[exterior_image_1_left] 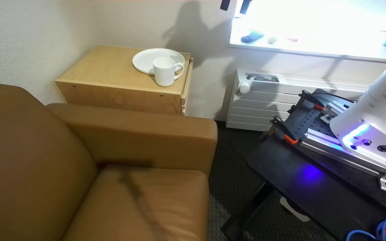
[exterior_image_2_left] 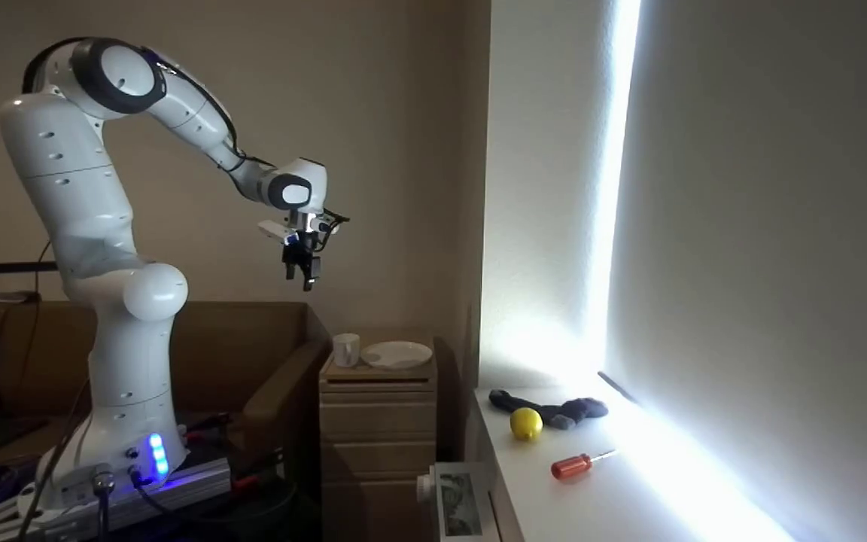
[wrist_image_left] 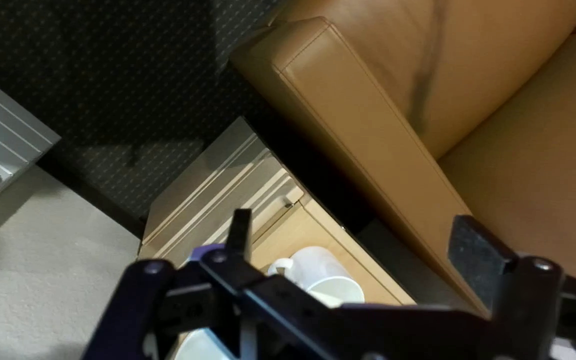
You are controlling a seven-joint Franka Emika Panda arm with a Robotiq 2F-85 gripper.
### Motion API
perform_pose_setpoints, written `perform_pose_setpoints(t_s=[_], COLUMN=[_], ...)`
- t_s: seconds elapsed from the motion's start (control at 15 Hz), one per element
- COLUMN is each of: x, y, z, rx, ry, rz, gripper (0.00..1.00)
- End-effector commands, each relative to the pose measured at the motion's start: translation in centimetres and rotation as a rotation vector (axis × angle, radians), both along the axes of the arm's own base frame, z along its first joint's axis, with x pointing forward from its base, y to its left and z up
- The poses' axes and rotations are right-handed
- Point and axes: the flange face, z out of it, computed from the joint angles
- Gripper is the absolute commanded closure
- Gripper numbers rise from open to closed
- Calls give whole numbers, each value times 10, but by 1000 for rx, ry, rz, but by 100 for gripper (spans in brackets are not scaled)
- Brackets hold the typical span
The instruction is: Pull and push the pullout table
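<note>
The pullout table (exterior_image_2_left: 378,388) is a thin light-tan board just under the top slab of the wooden side cabinet (exterior_image_2_left: 377,421). It looks pushed in, with its front lip close against the cabinet front. The lip also shows in an exterior view (exterior_image_1_left: 189,78) and in the wrist view (wrist_image_left: 274,209), where a finger partly hides it. My gripper (exterior_image_2_left: 299,279) is open and empty, fingers pointing down, well above the cabinet's height and apart from it. Its fingertips show at the top edge of an exterior view (exterior_image_1_left: 235,6). In the wrist view the fingers (wrist_image_left: 350,225) stand wide apart.
A white mug (exterior_image_1_left: 164,73) and a white plate (exterior_image_1_left: 142,62) stand on the cabinet top. The brown leather armchair (exterior_image_1_left: 139,129) is beside the cabinet. A radiator (exterior_image_1_left: 260,100) and a windowsill with a lemon (exterior_image_2_left: 526,424) and a screwdriver (exterior_image_2_left: 572,467) lie on the other side.
</note>
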Motion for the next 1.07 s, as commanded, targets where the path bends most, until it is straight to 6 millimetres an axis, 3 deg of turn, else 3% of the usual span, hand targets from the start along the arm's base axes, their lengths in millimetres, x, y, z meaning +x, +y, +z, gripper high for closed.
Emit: perform_pose_setpoints(t_s=[0.0,0.33,0.47,0.53,0.6,0.73,0.87,1.0], x=[15,42,54,58,42,45,46,56], y=[-10,-54,-65,-66,-62,-64,-62,-66], z=[-37,-146,-179,-187,-171,-186,-181,-199], rx=[-79,-164,-115,-90,-122,-123,-121,-122], ry=[60,183,223,223,214,231,221,195], rz=[-38,-296,-389,-419,-358,-364,-360,-430], gripper=[0,0,0,0,0,0,0,0])
